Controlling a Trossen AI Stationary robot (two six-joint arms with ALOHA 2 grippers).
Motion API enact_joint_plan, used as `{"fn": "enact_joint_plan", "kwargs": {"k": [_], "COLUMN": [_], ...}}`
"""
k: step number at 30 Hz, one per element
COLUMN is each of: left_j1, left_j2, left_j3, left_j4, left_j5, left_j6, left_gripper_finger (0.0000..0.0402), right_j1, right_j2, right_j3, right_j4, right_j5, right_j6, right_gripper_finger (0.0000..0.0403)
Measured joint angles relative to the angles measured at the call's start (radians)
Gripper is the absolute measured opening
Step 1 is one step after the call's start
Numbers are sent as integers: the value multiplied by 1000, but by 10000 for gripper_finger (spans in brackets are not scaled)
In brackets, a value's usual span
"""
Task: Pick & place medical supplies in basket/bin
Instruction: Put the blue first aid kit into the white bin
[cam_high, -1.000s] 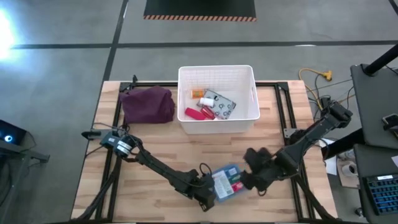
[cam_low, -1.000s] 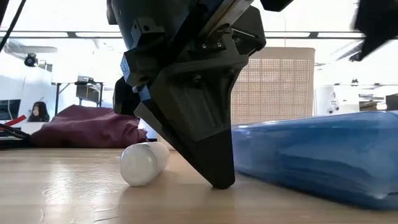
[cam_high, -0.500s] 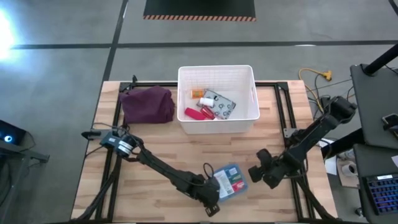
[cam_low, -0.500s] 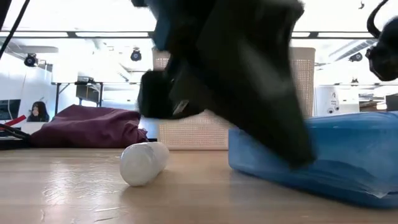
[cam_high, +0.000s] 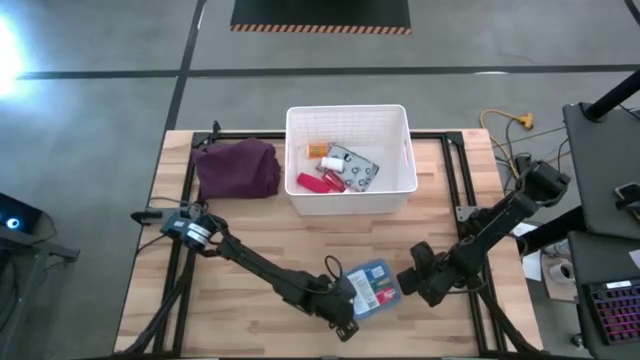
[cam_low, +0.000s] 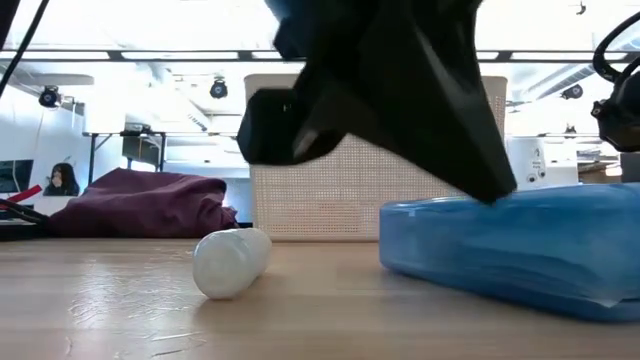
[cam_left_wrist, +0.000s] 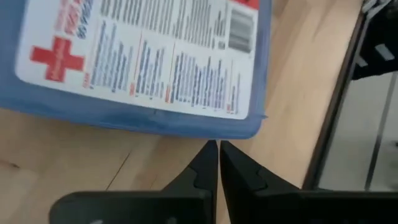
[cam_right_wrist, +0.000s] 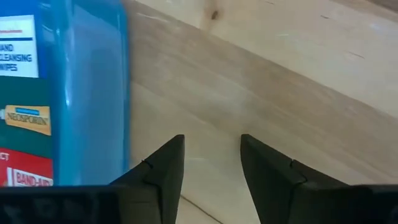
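Observation:
A blue-and-red flat box (cam_high: 372, 288) lies flat on the wooden table near its front edge; its printed label shows in the left wrist view (cam_left_wrist: 143, 56). My left gripper (cam_left_wrist: 217, 149) is shut, its tips at the box's near-left edge. My right gripper (cam_right_wrist: 211, 146) is open beside the box's right end (cam_right_wrist: 62, 93), around nothing. A small white bottle (cam_low: 230, 262) lies on its side just left of the box. The white bin (cam_high: 348, 110) at the far middle holds a red packet (cam_high: 312, 182), a patterned pouch (cam_high: 355, 165) and small bottles. My left gripper comes slanting down from the table's left with shut fingers. Their tips (cam_low: 492, 190) stand at the box's upper edge (cam_left_wrist: 214, 134). I cannot tell whether they touch it. The box lies flat on the table.
A maroon-purple cloth bundle (cam_high: 238, 168) lies left of the bin. Black rails (cam_high: 455, 170) run along the table's sides. Bare wood lies between the bin and the box.
My left gripper has risen off the table beside the box, tipped over and gone a little toward the table's right, so its tip now stands at the box's top edge. My right gripper has come down toward the table beside the box's right end and partly closed.

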Motion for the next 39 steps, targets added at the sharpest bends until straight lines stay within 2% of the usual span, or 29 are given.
{"fn": "enact_joint_plan", "kwargs": {"k": [7,11,14,18,25,39], "left_j1": [-2,0,6,10,10,5], "left_j2": [-35,-36,-36,-36,-37,-36], "left_j3": [0,1,-14,-85,-223,-212], "left_j4": [-42,-38,-33,-23,158,131], "left_j5": [-117,-145,-135,-65,-4,15], "left_j6": [3,8,8,-9,-110,-66], "left_gripper_finger": [0,0,0,0,0,0], "right_j1": [-1,-1,-3,-7,-43,-117], "right_j2": [4,4,5,8,7,1], "right_j3": [1,1,0,15,63,236], "right_j4": [14,24,44,57,129,72], "right_j5": [10,11,13,15,22,72], "right_j6": [0,0,0,-7,-135,-349], "right_gripper_finger": [147,144,144,146,144,150]}}
